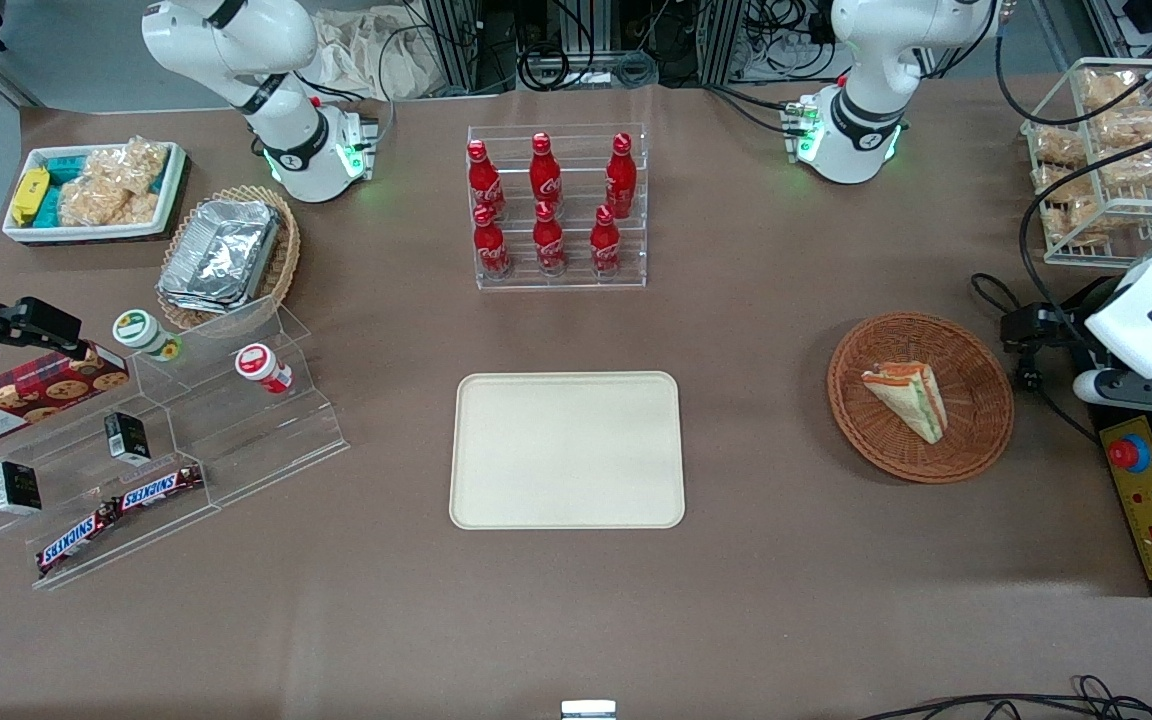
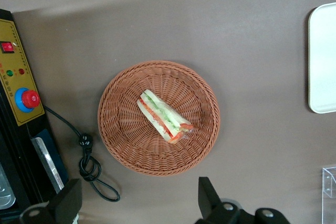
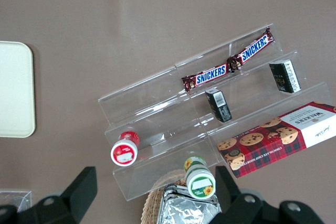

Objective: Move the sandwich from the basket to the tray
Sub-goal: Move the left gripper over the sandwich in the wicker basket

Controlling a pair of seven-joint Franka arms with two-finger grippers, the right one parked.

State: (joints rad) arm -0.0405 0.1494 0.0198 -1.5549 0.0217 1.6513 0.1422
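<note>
Left wrist view, hand (image 2: 139, 205) spread wide, holding nothing, above basket (image 2: 126, 150) with sandwich (image 2: 163, 116)

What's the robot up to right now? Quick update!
Gripper open, hovering above basket, empty. Sandwich lying in basket. Tray bare, nothing in the way.

Front view high over the table (image 1: 756, 330); wrist views downward, sharing basket (image 2: 121, 129) and tray (image 3: 16, 124).

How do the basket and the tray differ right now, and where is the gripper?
The basket is round, reddish-brown and woven; the tray is rectangular, cream and smooth. The basket holds the sandwich; the tray holds nothing. Both lie flat on the table. The gripper hangs open above the basket.
</note>
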